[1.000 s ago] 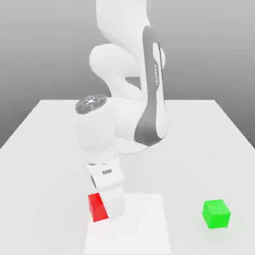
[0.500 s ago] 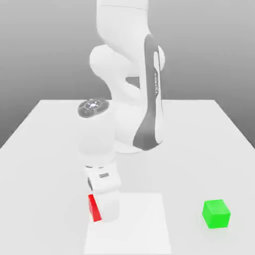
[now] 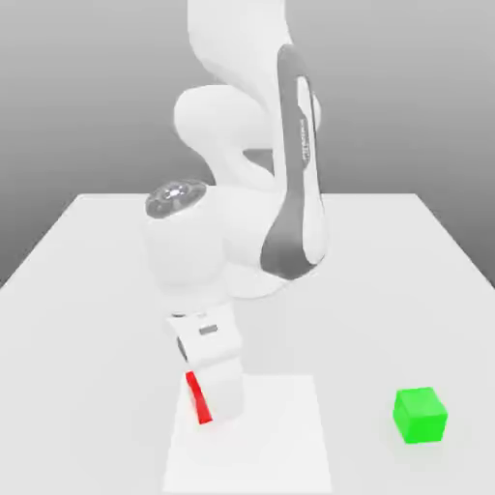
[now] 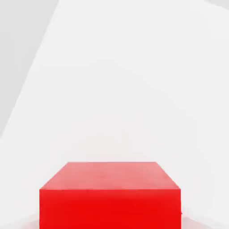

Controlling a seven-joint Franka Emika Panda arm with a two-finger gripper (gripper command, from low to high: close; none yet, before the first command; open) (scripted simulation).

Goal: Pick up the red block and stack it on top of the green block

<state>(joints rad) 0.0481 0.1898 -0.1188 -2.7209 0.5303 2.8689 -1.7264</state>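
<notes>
Exterior view first: the gripper [image 3: 205, 401] is down toward the exterior view's left, over the near part of the table [image 3: 372, 334], and it's clamped on the red block [image 3: 198, 398]. Part of the block is hidden behind the hand, and I can't really tell if there's air under it. It's by the left edge of the white mat [image 3: 266, 440]. The green block [image 3: 420, 416] sits well apart on the table, over at the exterior view's right, nothing on top of it.

Hand view: the red block is sitting square to the hand, with the pale mat beyond it. Looks like a decent grip to me.

So I'd call this the grasp/early lift step, stacking not done yet. Next move: straight up until it's higher than the green block, then across, line up, lower gently, and only then let go.
</notes>
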